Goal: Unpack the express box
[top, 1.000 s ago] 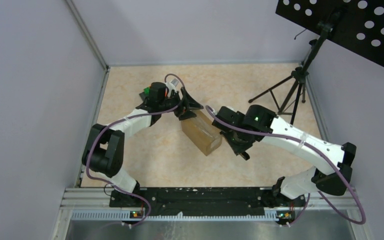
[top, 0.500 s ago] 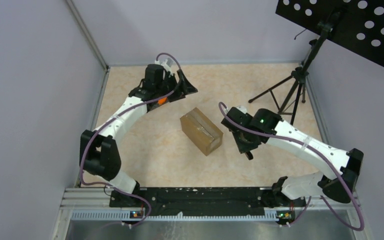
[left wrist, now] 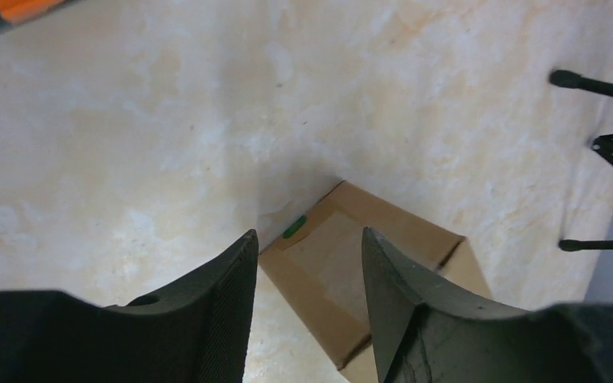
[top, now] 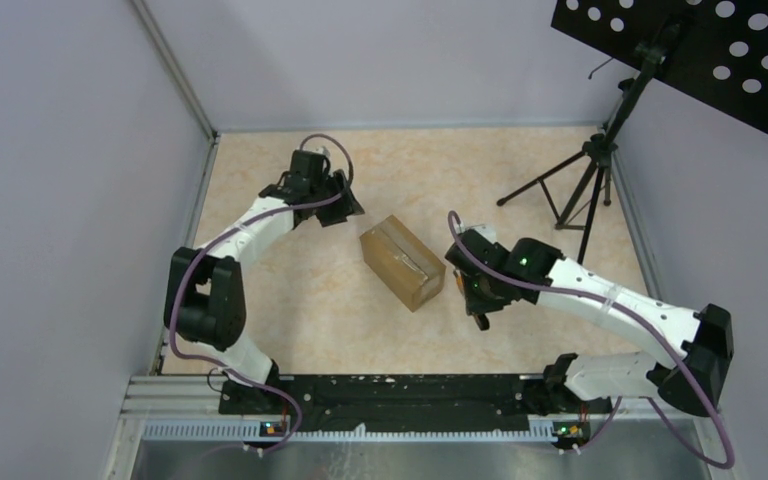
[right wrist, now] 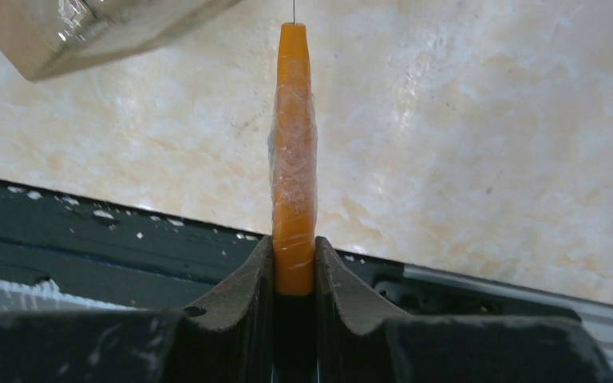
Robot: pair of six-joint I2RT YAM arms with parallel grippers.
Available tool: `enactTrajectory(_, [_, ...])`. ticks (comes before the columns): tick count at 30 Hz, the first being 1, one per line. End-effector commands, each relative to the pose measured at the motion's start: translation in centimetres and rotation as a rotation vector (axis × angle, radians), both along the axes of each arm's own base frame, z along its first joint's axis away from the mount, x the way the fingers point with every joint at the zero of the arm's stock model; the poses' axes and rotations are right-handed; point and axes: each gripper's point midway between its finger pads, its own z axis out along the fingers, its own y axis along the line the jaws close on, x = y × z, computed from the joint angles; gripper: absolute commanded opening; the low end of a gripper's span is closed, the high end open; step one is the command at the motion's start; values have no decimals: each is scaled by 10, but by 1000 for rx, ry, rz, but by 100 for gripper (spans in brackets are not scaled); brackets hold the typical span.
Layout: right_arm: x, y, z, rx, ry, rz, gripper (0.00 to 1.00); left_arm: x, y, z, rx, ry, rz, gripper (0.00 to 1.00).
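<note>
The express box [top: 402,262], a small brown carton with a clear tape seam, lies closed at the middle of the table. My left gripper [top: 346,206] is open and empty, back-left of the box and apart from it. In the left wrist view the box [left wrist: 331,263] shows between the open fingers [left wrist: 231,303], below them. My right gripper [top: 480,310] is just right of the box and is shut on an orange cutter [right wrist: 294,159] wrapped in clear film, its thin tip pointing away. A box corner [right wrist: 88,32] shows at the top left of the right wrist view.
A black tripod [top: 585,180] with a perforated black plate [top: 700,50] stands at the back right; its legs show in the left wrist view [left wrist: 599,84]. Grey walls close in the table on three sides. The black base rail [top: 390,392] runs along the near edge.
My left gripper has left the box's far end and moved back-left, open. My right gripper has moved lower, still just right of the box. The box has not moved.
</note>
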Motion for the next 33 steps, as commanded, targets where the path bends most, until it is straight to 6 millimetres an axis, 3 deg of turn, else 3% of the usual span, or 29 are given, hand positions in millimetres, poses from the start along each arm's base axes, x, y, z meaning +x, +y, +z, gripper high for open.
enactTrajectory(1, [28, 29, 10, 154, -112, -107, 0, -10, 4, -26, 49, 46, 16, 54])
enactTrajectory(9, [73, 50, 8, 214, -192, -161, 0, -43, -10, -38, 36, 87, -2, 51])
enactTrajectory(16, [137, 31, 11, 205, -257, -215, 0, -69, -38, -31, 6, 94, -53, 45])
enactTrajectory(20, [162, 25, 12, 184, -285, -223, 0, -75, -45, -30, -6, 103, -69, 38])
enactTrajectory(25, [180, 28, 3, 177, -279, -219, 0, -82, -57, -23, -32, 104, -87, 34])
enactTrajectory(29, [182, 16, 4, 132, -305, -240, 0, -75, -39, -20, 52, 72, -40, 37])
enactTrajectory(33, [178, 1, 0, 91, -305, -257, 0, -65, -23, -3, 137, 41, -20, 50])
